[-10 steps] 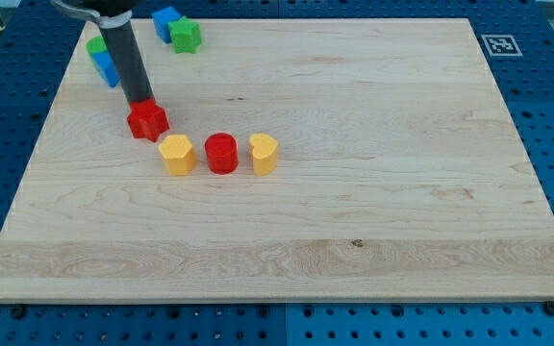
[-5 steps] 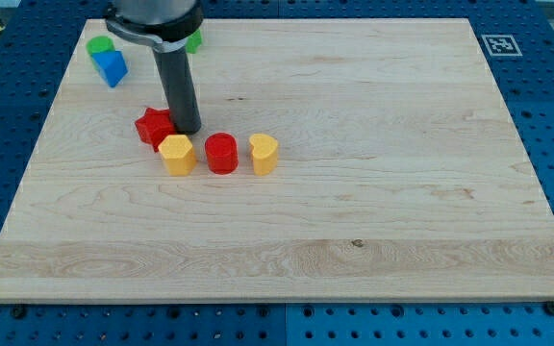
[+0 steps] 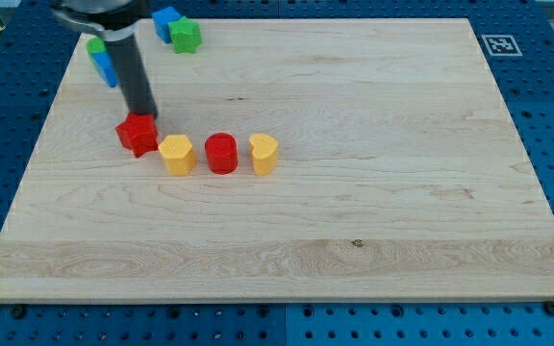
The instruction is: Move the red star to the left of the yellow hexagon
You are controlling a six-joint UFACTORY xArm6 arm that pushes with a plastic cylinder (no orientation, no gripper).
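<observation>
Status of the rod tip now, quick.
My tip: no hand, holds nothing; at the red star's upper edge, which sits left of the yellow hexagon.

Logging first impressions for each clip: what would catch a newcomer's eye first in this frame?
The dark rod, coming down at the view's upper left, with my tip right at the top edge of the red star. Next, the short row to the star's right near the board's middle-left: yellow hexagon, red cylinder, yellow heart. A cluster of blue and green blocks sits at the top-left corner, partly behind the rod.
</observation>
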